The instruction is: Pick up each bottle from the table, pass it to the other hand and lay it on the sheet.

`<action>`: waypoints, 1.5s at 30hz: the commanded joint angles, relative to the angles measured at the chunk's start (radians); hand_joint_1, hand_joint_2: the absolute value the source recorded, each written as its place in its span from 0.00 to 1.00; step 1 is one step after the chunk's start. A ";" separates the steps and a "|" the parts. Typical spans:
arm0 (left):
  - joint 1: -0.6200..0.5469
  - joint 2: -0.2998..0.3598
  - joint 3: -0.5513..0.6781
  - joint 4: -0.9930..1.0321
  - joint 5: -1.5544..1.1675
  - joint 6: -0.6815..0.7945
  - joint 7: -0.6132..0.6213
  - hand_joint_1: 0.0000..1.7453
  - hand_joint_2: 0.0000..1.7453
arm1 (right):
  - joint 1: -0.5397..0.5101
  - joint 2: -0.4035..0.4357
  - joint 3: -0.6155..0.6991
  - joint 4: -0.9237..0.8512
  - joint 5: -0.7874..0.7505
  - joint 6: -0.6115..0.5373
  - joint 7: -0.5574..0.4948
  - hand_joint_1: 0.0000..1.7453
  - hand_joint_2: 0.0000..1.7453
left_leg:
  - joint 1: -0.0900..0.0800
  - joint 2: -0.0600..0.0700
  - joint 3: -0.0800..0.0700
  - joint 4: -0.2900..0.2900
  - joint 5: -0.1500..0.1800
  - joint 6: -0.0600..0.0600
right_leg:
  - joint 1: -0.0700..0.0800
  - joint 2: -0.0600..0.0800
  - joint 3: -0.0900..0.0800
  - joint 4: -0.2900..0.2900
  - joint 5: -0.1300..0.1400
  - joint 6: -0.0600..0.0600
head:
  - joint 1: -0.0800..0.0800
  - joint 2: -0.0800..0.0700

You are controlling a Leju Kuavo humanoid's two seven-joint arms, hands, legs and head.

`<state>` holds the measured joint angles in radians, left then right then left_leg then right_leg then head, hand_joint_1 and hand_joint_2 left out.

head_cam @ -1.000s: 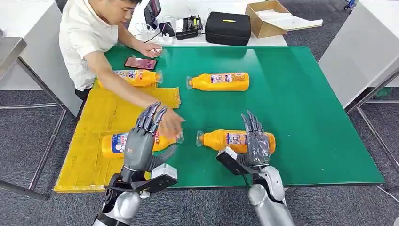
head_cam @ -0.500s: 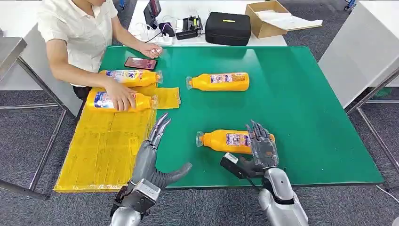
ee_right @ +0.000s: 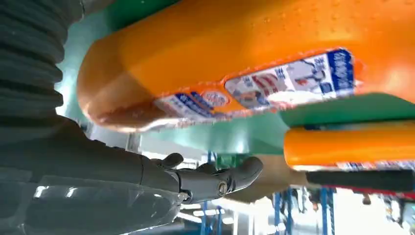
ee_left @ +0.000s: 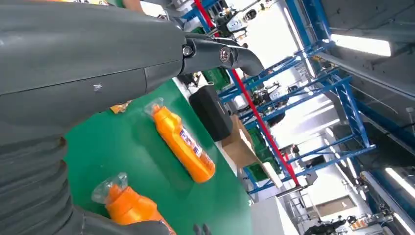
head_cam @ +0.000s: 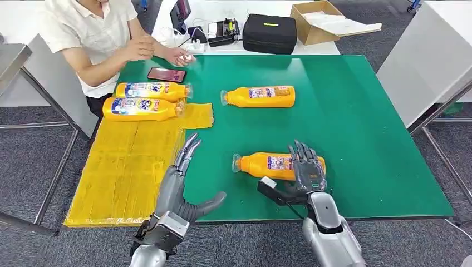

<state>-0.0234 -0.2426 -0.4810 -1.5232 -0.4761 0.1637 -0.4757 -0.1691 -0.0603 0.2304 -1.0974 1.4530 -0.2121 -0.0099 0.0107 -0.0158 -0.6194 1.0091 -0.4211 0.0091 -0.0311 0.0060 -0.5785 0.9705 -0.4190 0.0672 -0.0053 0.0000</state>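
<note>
Lying on its side on the green table (head_cam: 362, 139), the near bottle (head_cam: 267, 165) sits directly under the right hand's (head_cam: 306, 167) fingertips, cap pointing toward the left hand (head_cam: 181, 183). It is opaque orange, as is the far bottle (head_cam: 259, 96), which lies well beyond both hands near the table's middle. Two more bottles (head_cam: 146, 99) lie side by side on the yellow sheet (head_cam: 125, 167), ahead of the left hand and beside a seated person (head_cam: 89, 33).

Right wrist view: the near bottle's label and base (ee_right: 205, 63) are very close, with the thumb (ee_right: 215, 178) apart from them; whether any finger touches the bottle cannot be told. The head view puts the fingers spread over the base end, nothing gripped.

Left wrist view: both table bottles, the near one's cap (ee_left: 110, 183) closest, plus a black case (ee_left: 210, 112) and a cardboard box (ee_left: 240, 147) beyond.

Left hand is released: fingers straight and together, pointing forward, thumb stuck out sideways toward the right hand, over the sheet's edge.
</note>
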 commanded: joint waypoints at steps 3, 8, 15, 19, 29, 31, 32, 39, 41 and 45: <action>-0.012 -0.003 0.010 0.035 0.033 -0.030 0.030 0.00 1.00 | -0.083 0.028 0.014 0.165 0.063 0.057 0.088 0.00 1.00 | 0.001 0.003 0.004 -0.001 -0.001 0.000 | 0.001 0.001 0.003 -0.001 0.000 -0.003 | 0.000 0.000; -0.004 -0.006 0.022 0.031 0.032 -0.033 0.034 0.00 1.00 | -0.075 0.031 0.008 0.154 0.080 0.100 0.120 0.00 1.00 | 0.001 0.002 0.005 0.000 -0.001 0.000 | 0.002 0.001 0.004 -0.001 -0.001 -0.004 | 0.000 0.000; -0.015 -0.012 0.022 0.036 0.074 -0.074 0.044 0.00 1.00 | -0.104 0.014 -0.016 0.243 0.054 0.152 0.101 1.00 1.00 | 0.001 0.000 0.005 -0.001 0.000 0.000 | 0.001 -0.001 0.005 -0.001 0.000 -0.002 | 0.000 0.000; -0.021 -0.010 0.015 0.046 0.081 -0.080 0.049 0.00 1.00 | -0.106 0.008 -0.011 0.260 0.012 0.181 0.067 1.00 1.00 | 0.001 0.000 0.007 -0.001 0.000 0.000 | 0.002 -0.002 0.007 -0.002 0.000 -0.004 | 0.000 0.000; -0.033 -0.002 0.006 0.086 0.114 -0.098 0.028 0.00 1.00 | -0.112 -0.033 -0.005 0.298 -0.154 0.232 -0.081 1.00 1.00 | 0.001 -0.001 0.011 -0.001 0.000 0.000 | 0.001 -0.002 0.010 -0.002 0.000 -0.003 | 0.000 0.000; -0.043 -0.002 0.001 0.111 0.138 -0.111 0.009 0.00 1.00 | -0.103 -0.057 -0.018 0.303 -0.274 0.272 -0.183 1.00 1.00 | 0.002 -0.001 0.012 -0.001 0.000 0.000 | 0.003 -0.004 0.011 -0.003 0.000 -0.005 | 0.000 0.000; -0.050 -0.003 -0.002 0.125 0.156 -0.114 0.002 0.00 1.00 | -0.098 -0.079 -0.006 0.301 -0.327 0.277 -0.211 1.00 1.00 | 0.001 -0.002 0.012 -0.001 0.001 0.000 | 0.002 -0.004 0.012 -0.003 0.000 -0.003 | 0.000 0.000; -0.053 -0.053 0.036 0.169 0.375 -0.135 0.082 0.00 1.00 | -0.048 -0.068 0.059 0.122 -0.409 0.150 -0.187 1.00 1.00 | 0.001 0.005 0.020 -0.001 -0.005 0.001 | 0.002 0.003 0.007 -0.004 0.000 -0.002 | 0.000 0.000; -0.053 -0.070 0.057 0.205 0.489 -0.154 0.132 0.00 1.00 | -0.040 -0.028 0.070 0.048 -0.394 0.066 -0.195 1.00 1.00 | 0.002 0.003 0.018 -0.002 -0.004 0.001 | 0.003 0.000 0.007 -0.005 0.001 -0.006 | 0.000 0.000; -0.064 -0.078 0.071 0.249 0.559 -0.122 0.120 0.00 0.00 | -0.027 0.034 0.096 -0.052 -0.370 0.006 -0.197 1.00 1.00 | 0.001 0.007 0.018 0.000 -0.003 0.002 | 0.002 0.005 0.016 -0.002 0.001 -0.002 | 0.000 0.000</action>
<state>-0.0466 -0.2651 -0.4559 -1.4310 -0.0220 0.0214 -0.3693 -0.2524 -0.1187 0.2567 -0.9925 1.0616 -0.1196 -0.1976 0.0107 -0.0100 -0.6024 1.0093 -0.4232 0.0115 -0.0301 0.0109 -0.5630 0.9690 -0.4181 0.0678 -0.0053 0.0000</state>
